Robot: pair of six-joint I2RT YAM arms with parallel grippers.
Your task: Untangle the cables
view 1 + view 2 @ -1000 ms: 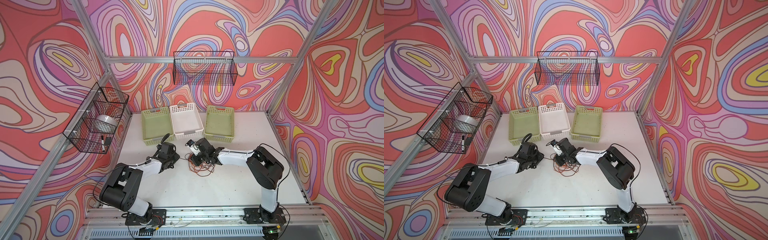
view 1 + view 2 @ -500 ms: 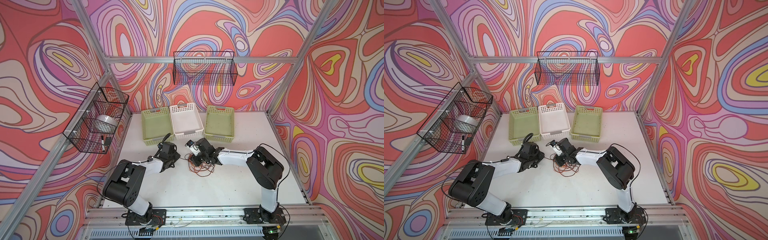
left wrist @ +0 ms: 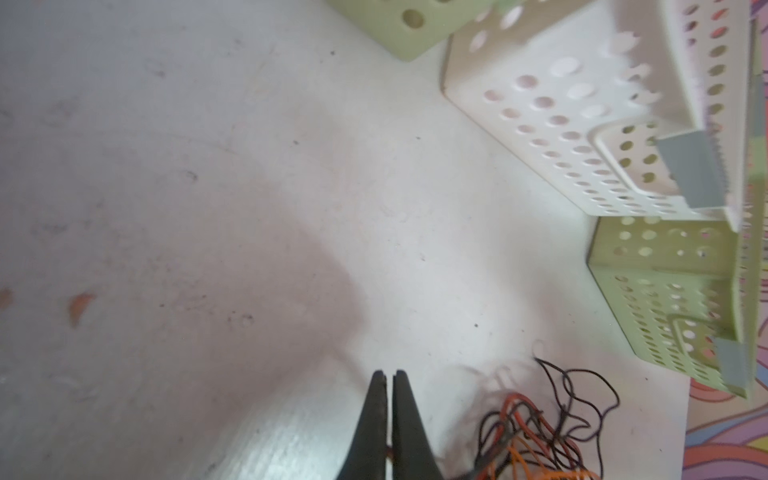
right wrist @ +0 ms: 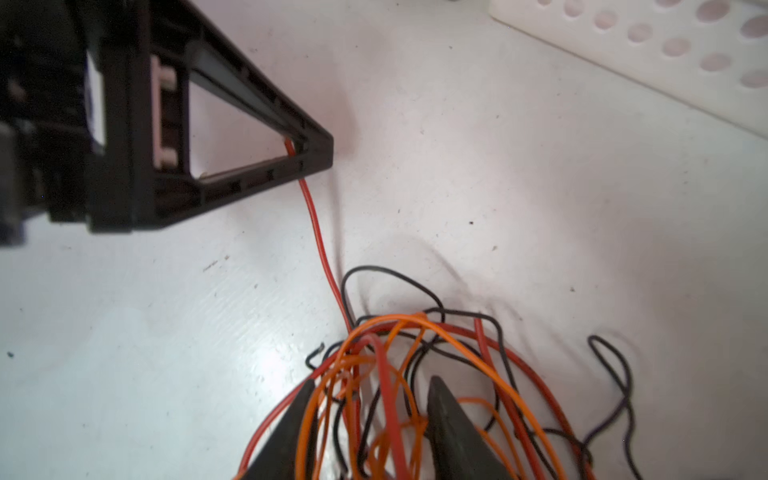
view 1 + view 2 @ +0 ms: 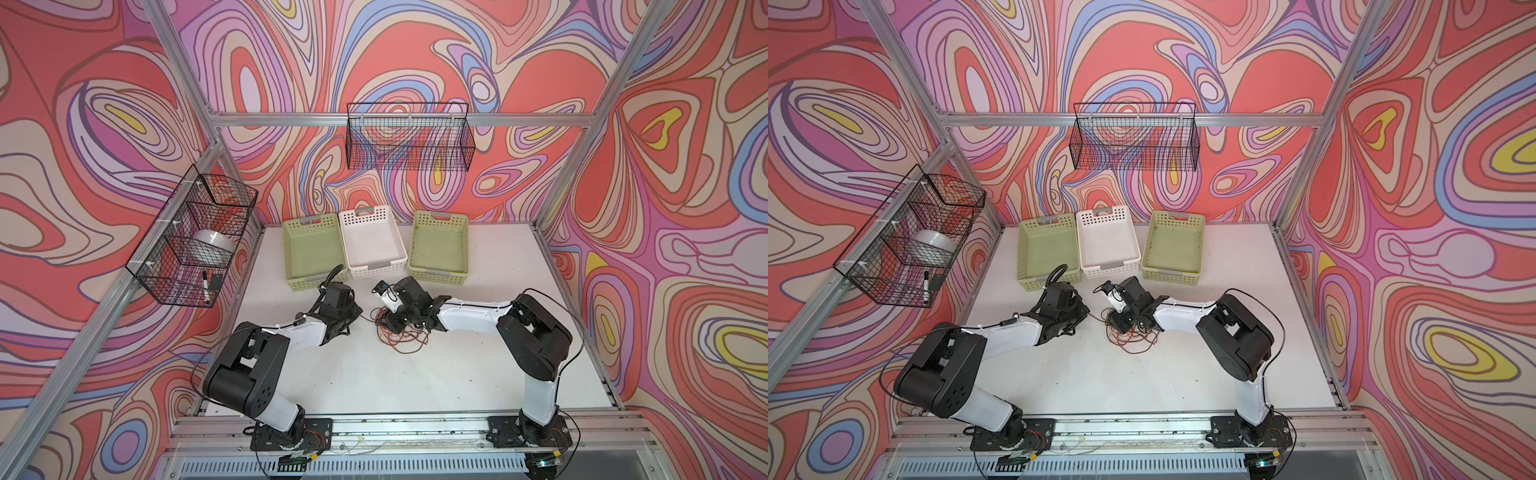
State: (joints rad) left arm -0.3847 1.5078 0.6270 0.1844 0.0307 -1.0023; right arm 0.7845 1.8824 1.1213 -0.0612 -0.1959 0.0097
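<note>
Cables (image 5: 401, 336): three thin limp cords, orange cord (image 4: 415, 317), reddish cord (image 4: 312, 220) and black cord (image 4: 376, 268), in tangled heap mid-table.
Right gripper (image 4: 371, 383): tapered black fingers spread, astride heap; shut a second ago.
Left gripper (image 4: 318, 154): tips pressed together, pinching reddish cord, strand running straight to heap; part-open earlier.
Table (image 5: 374, 386): white, scuffed, bare toward front edge.
Perforated plastic baskets (image 5: 376, 268): near, behind heap.
</note>
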